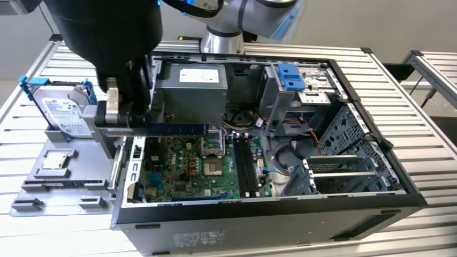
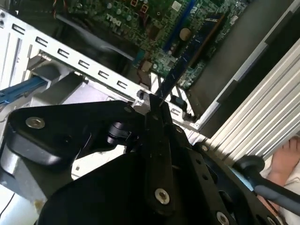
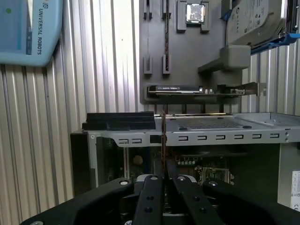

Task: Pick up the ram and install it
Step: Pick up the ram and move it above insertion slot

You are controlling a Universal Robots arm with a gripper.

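The ram point(image 1: 179, 129) is a long, thin dark stick that my gripper point(image 1: 134, 129) is shut on at one end. It hangs level above the left edge of the open computer case point(image 1: 271, 214), over the green motherboard point(image 1: 185, 171). In the second wrist view the ram point(image 2: 187, 56) reaches out from the gripper point(image 2: 157, 107) across the board. In the first wrist view the ram point(image 3: 163, 136) shows edge-on as a thin line rising from the gripper point(image 3: 163, 176). The long dark memory slots point(image 1: 246, 163) lie further toward the exterior view's right.
A grey tray point(image 1: 78, 184) beside the case holds a hard drive in a blue frame point(image 1: 64, 110) and a small square chip point(image 1: 55, 160). A graphics card point(image 3: 201, 89) stands on the tray's edge. A person's bare skin shows just beyond the edge of the slatted table point(image 1: 428, 139).
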